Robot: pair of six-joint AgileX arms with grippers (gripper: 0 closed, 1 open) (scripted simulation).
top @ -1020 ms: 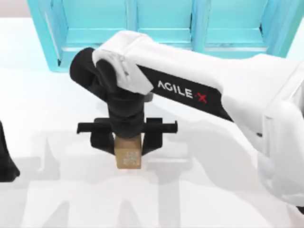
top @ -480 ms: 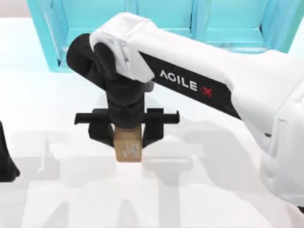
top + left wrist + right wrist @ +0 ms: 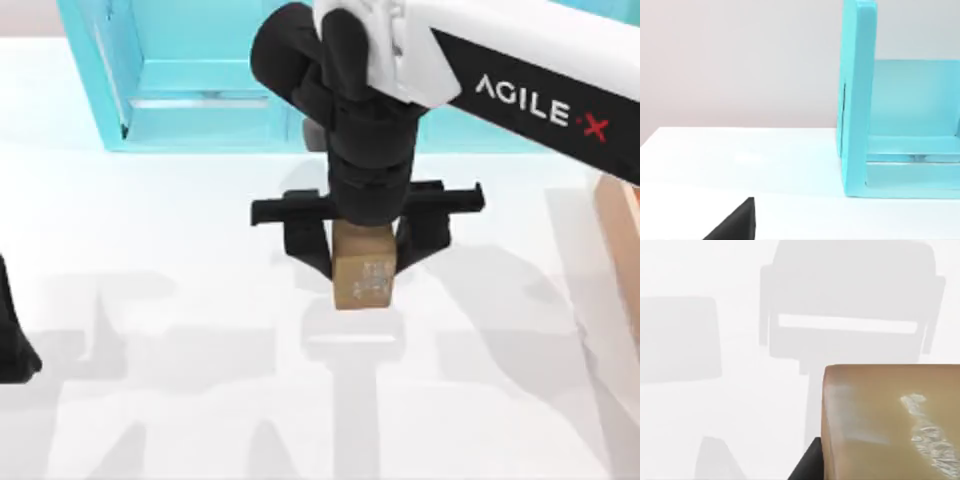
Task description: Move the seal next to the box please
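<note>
The seal (image 3: pixel 362 277), a small tan-brown block with a whitish speckled mark on its facing side, hangs above the white table with its shadow below it. My right gripper (image 3: pixel 365 255) is shut on it, one black finger on each side. In the right wrist view the seal (image 3: pixel 890 425) sits close up, beside a dark fingertip (image 3: pixel 807 464). A strip of the peach-tan box (image 3: pixel 618 235) shows at the table's right edge, well to the right of the seal. My left arm (image 3: pixel 10 335) is parked at the left edge.
The turquoise shelf unit (image 3: pixel 200 90) runs along the back of the table, behind the right arm; its end wall (image 3: pixel 857 100) appears in the left wrist view. White tabletop (image 3: pixel 150 250) stretches between the seal and the left arm.
My right gripper has carried the seal to the right and slightly toward the back. The box's edge has come into sight from under the arm. The left arm has not moved.
</note>
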